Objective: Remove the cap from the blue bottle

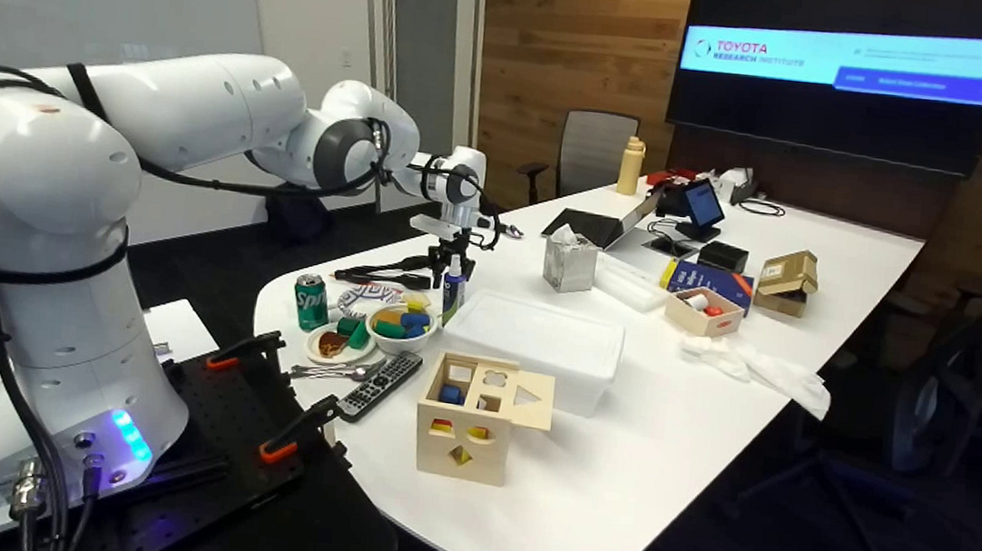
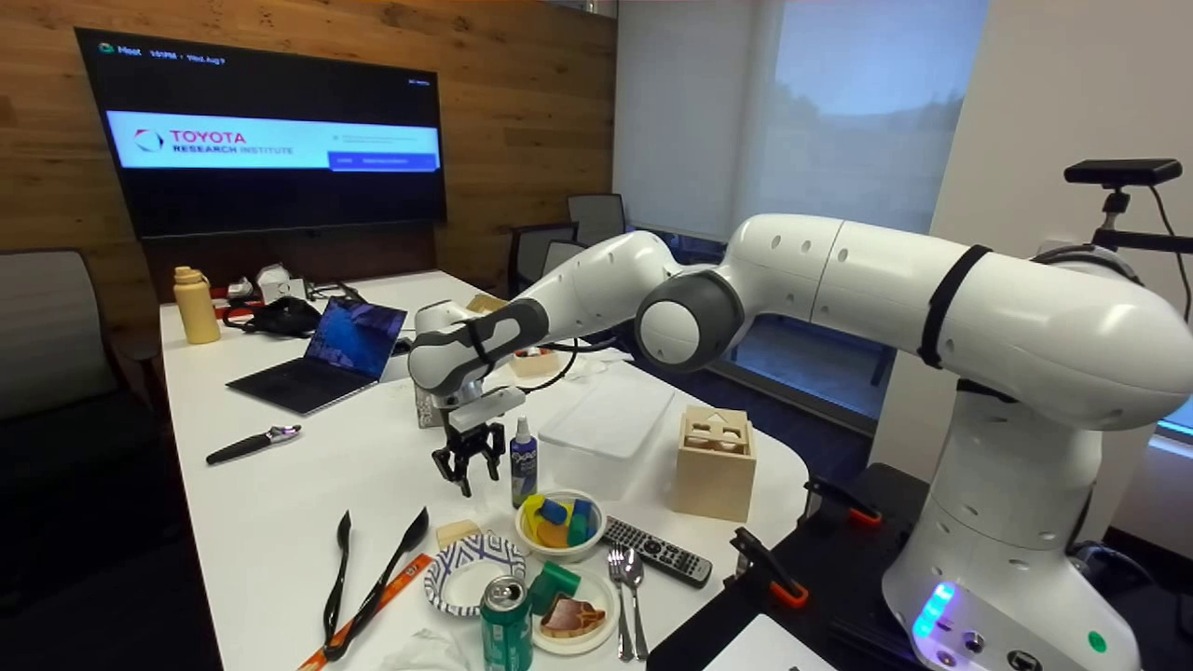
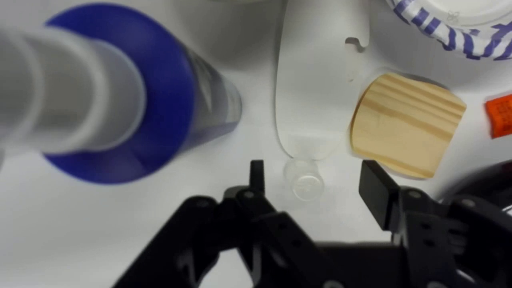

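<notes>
The blue bottle (image 2: 524, 471) stands upright on the table, its white nozzle showing on top. It also shows in an exterior view (image 1: 452, 294) and large at the left of the wrist view (image 3: 170, 96). The cap, a small clear round cylinder (image 3: 307, 186), is on the table apart from the bottle, in the wrist view. I cannot make it out clearly in the exterior views. My gripper (image 2: 480, 483) is open, pointing down beside the bottle. In the wrist view its fingertips (image 3: 314, 176) are apart on either side of the cap in the picture, with nothing held.
A white flat utensil (image 3: 320, 88) and a wooden toy slice (image 3: 408, 126) lie near the cap. A bowl of toy food (image 2: 561, 524), a patterned paper plate (image 2: 475, 570) and black tongs (image 2: 373, 587) are nearby. A lidded white box (image 1: 539, 340) stands beside the bottle.
</notes>
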Robot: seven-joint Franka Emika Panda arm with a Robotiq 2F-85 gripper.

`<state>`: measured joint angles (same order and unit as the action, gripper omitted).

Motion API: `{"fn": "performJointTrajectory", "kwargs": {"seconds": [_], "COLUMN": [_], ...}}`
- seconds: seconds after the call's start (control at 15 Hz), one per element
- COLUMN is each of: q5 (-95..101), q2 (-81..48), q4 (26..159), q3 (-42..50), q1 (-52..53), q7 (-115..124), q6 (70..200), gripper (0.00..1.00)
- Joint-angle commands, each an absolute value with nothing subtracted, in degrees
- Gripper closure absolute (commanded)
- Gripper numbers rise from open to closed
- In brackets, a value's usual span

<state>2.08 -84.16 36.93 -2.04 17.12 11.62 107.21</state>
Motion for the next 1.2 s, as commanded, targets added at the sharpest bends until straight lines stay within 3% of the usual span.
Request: {"fn": "performJointTrajectory", "kwargs": {"seconds": [0.0,0.07,0.6,1.13], "q5": [1.9,2.0,0.6,-4.0], "q2": [-81.6,-80.7,-68.6,-60.4], "q4": [35.6,35.5,39.3,53.2], "q3": [-3.3,-3.4,-3.2,-3.9], "q1": [17.6,17.8,16.7,12.1], "q7": [9.4,9.5,19.4,23.7], "q6": [104.2,104.1,98.5,107.8], "gripper": [0.05,0.0,0.0,0.0]}}
